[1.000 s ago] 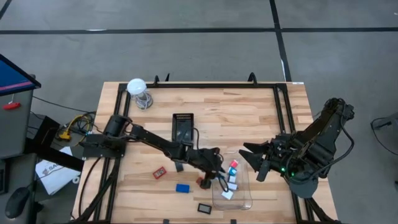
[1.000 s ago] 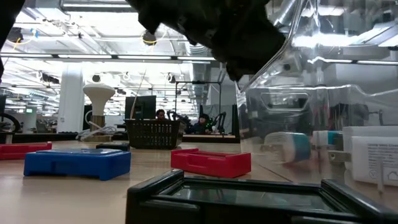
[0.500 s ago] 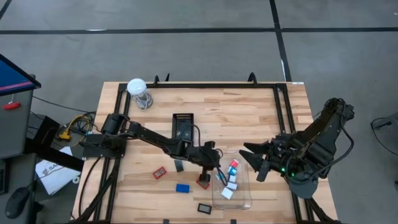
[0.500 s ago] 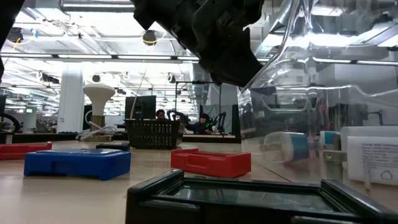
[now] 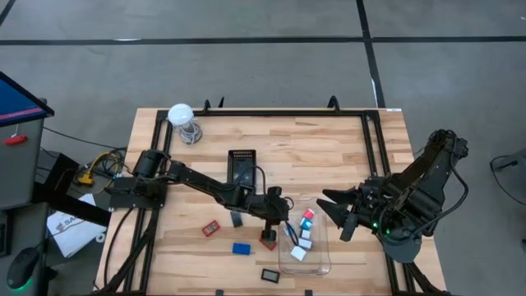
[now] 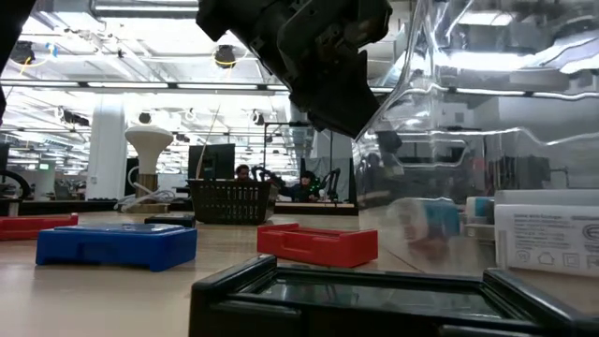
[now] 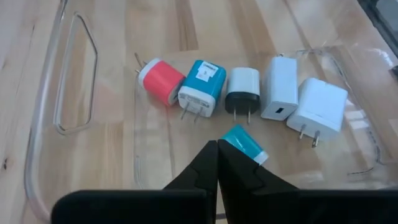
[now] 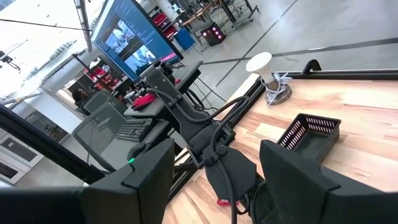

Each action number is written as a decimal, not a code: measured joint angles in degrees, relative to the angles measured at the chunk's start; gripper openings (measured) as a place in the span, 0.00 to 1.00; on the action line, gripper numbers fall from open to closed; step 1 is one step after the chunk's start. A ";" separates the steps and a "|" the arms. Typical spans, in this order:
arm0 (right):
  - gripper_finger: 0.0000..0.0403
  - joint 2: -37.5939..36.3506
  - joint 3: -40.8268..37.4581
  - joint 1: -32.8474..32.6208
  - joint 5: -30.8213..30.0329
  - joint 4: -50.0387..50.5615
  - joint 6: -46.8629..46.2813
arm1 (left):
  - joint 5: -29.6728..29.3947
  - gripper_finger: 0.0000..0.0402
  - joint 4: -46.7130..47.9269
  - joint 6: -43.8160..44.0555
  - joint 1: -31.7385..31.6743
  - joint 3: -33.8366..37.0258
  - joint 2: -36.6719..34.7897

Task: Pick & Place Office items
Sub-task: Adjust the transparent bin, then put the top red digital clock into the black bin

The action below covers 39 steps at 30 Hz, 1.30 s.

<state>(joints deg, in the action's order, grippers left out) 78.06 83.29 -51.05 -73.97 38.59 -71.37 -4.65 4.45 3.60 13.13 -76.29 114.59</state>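
Observation:
Several small chargers lie flat on the floor of the clear box [image 7: 37, 155]: a pink one [image 7: 160, 82], a blue one [image 7: 202, 87], white ones [image 7: 280, 87] and a cyan one [image 7: 244, 142]. My left gripper [image 7: 217, 144] is shut and hangs over the box's left end [image 5: 285, 226], well above the table [image 6: 348, 122]. On the wood left of the box rest a red piece [image 5: 268, 242], a blue piece [image 5: 241, 247], a black piece [image 5: 270, 275] and a second red piece [image 5: 211, 228]. My right gripper [image 5: 333, 212] waits open, right of the box. My left gripper points its shut fingertips down beside the cyan charger [image 7: 236, 135], one finger [image 7: 233, 162] covering that charger's near corner. Whether the tips touch it or the box wall, I cannot tell.
The clear box [image 5: 332, 247] stands near the table's near edge. The black mesh tray [image 5: 242, 167] sits at mid-table behind my left arm. A white ball on a wire coil [image 5: 181, 115] stands at the far left corner. Bare wood lies right of the tray.
My left gripper has turned a little and sunk slightly, staying over the box's left end. In the low view the box wall and the chargers behind it have shifted a little to the left. The right arm has kept still.

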 joint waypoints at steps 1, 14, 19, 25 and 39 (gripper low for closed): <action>0.57 0.00 0.00 0.00 0.01 0.02 0.00 | -0.02 0.00 0.09 0.00 0.00 0.00 0.00; 0.57 -0.01 0.00 0.02 -0.02 0.29 0.57 | -1.87 0.00 3.94 0.20 -0.35 0.20 -1.62; 0.57 -0.02 0.00 0.00 -0.02 0.15 0.90 | -1.86 0.00 3.79 0.36 -0.35 0.22 -1.62; 0.57 -0.02 -0.01 0.02 -0.02 0.13 0.90 | -1.82 0.01 1.70 1.19 -0.35 0.24 -1.89; 0.57 -0.02 -0.02 0.02 -1.09 0.31 1.36 | -6.11 0.19 5.11 -0.07 -0.35 4.98 -21.85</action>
<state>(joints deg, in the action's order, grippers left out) 78.04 83.26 -51.03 -75.06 38.90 -70.02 -10.76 9.57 3.53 12.78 -71.32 92.74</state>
